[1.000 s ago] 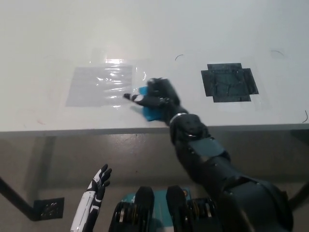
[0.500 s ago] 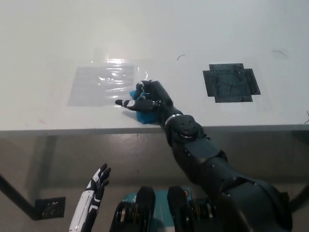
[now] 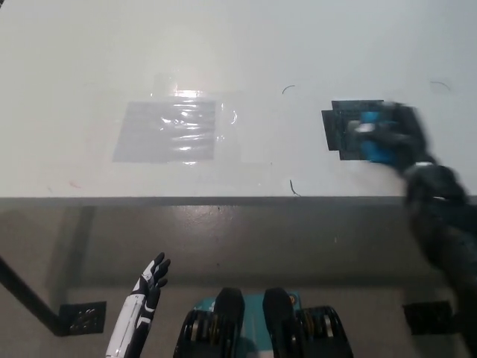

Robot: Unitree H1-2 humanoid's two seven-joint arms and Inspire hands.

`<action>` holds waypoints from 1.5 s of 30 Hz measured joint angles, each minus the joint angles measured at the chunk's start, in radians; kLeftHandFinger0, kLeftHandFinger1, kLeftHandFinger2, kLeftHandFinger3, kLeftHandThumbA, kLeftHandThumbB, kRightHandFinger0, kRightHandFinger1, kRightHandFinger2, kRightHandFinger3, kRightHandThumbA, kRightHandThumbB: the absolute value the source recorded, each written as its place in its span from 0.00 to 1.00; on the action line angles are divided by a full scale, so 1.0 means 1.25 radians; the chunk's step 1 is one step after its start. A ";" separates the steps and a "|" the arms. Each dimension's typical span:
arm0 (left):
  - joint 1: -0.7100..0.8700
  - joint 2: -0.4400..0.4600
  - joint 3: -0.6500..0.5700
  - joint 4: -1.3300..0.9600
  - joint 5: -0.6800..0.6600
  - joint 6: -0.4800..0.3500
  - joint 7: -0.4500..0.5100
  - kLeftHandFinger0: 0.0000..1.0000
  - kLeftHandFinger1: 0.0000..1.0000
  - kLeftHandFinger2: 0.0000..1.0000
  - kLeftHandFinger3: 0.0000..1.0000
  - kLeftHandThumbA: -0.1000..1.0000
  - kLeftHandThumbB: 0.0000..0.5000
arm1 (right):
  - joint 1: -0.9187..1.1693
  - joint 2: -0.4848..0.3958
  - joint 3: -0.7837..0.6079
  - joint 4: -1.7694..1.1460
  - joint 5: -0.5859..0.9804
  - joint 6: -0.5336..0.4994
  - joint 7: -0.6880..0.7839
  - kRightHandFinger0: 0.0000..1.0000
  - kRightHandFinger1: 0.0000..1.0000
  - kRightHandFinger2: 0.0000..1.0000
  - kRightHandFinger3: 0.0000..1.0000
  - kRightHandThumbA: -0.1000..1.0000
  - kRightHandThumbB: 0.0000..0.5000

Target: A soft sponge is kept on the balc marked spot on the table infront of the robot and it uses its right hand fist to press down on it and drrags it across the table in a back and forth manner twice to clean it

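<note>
The blue sponge [image 3: 375,142] lies at the right of the frame, on the black marked spot [image 3: 344,130] of the white worktop [image 3: 223,52]. Motion blur smears the sponge, so its long axis and the direction it points cannot be determined; only its blue upper and lower portions show around the hand. The black right hand [image 3: 391,134] rests on top of the sponge and covers its right part, with the black forearm running down and to the right toward the lower right edge of the frame. The hand appears bunched over the sponge and in contact with it, but the blur prevents any reading of how far the fingers are curled. The white left hand [image 3: 151,280] hangs at the lower left of the frame, below the front edge of the worktop, with its fingers spread apart and touching nothing. A clear, shiny film patch [image 3: 168,130] lies flat on the worktop at the upper left centre, well apart from the sponge. Two short dark pen marks are between the film patch and the marked spot.
</note>
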 measured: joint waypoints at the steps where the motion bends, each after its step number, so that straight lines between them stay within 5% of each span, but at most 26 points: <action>1: 0.000 0.001 0.000 0.000 0.000 0.000 0.000 1.00 1.00 1.00 1.00 1.00 0.03 | 0.010 -0.024 -0.013 -0.002 0.006 -0.003 0.003 0.00 0.00 0.22 0.24 1.00 0.25; 5: 0.001 0.003 0.001 0.000 0.000 0.000 0.001 1.00 1.00 1.00 1.00 1.00 0.04 | 0.055 -0.116 -0.060 -0.011 0.029 -0.011 0.011 0.00 0.00 0.28 0.40 1.00 0.16; 9: 0.002 0.003 0.003 0.001 0.002 0.000 0.001 1.00 1.00 1.00 1.00 1.00 0.03 | 0.101 -0.195 -0.105 -0.015 0.053 -0.019 0.009 0.00 0.00 0.29 0.42 1.00 0.14; 11: 0.001 0.002 0.002 0.001 0.003 0.000 0.002 1.00 1.00 1.00 1.00 1.00 0.00 | 0.116 -0.216 -0.121 -0.015 0.062 -0.021 0.008 0.00 0.00 0.24 0.35 1.00 0.15; 18: 0.003 0.003 0.002 0.005 0.008 0.000 0.007 1.00 1.00 1.00 1.00 1.00 0.01 | 0.131 -0.225 -0.149 -0.014 0.086 -0.022 0.003 0.00 0.00 0.19 0.33 1.00 0.07; 21: 0.004 0.003 0.003 0.006 0.009 0.000 0.008 1.00 1.00 1.00 1.00 1.00 0.00 | 0.131 -0.219 -0.150 -0.017 0.089 -0.025 -0.002 0.00 0.00 0.21 0.33 1.00 0.16; 24: 0.004 0.003 0.002 0.008 0.010 0.000 0.010 1.00 1.00 1.00 1.00 1.00 0.00 | 0.125 -0.198 -0.148 -0.025 0.090 -0.030 -0.003 0.00 0.00 0.25 0.34 1.00 0.28; 28: 0.003 0.002 0.001 0.010 0.010 0.000 0.014 1.00 1.00 1.00 1.00 1.00 0.00 | 0.101 -0.151 -0.147 -0.026 0.095 -0.032 -0.003 0.00 0.00 0.25 0.24 1.00 0.31; 30: 0.003 0.003 0.001 0.011 0.012 0.000 0.017 1.00 1.00 1.00 1.00 1.00 0.00 | 0.087 -0.127 -0.137 -0.025 0.095 -0.033 -0.003 0.00 0.00 0.14 0.13 1.00 0.28; 31: 0.003 0.003 0.001 0.012 0.012 0.000 0.018 1.00 1.00 1.00 1.00 1.00 0.00 | 0.075 -0.106 -0.128 -0.025 0.094 -0.033 -0.004 0.02 0.00 0.15 0.15 1.00 0.36; 32: 0.003 0.003 0.000 0.013 0.012 0.000 0.018 1.00 1.00 1.00 1.00 1.00 0.01 | 0.067 -0.090 -0.123 -0.025 0.094 -0.032 -0.004 0.00 0.00 0.01 0.01 1.00 0.30; 36: 0.000 0.003 0.000 0.023 0.012 0.000 0.018 1.00 1.00 1.00 1.00 1.00 0.00 | 0.020 0.008 -0.085 -0.026 0.086 -0.028 -0.004 0.00 0.00 0.00 0.00 1.00 0.24; 45: 0.000 0.007 -0.001 0.031 0.012 0.000 0.018 1.00 1.00 1.00 1.00 1.00 0.00 | -0.034 0.168 -0.017 -0.026 0.067 -0.022 -0.006 0.00 0.00 0.00 0.00 1.00 0.32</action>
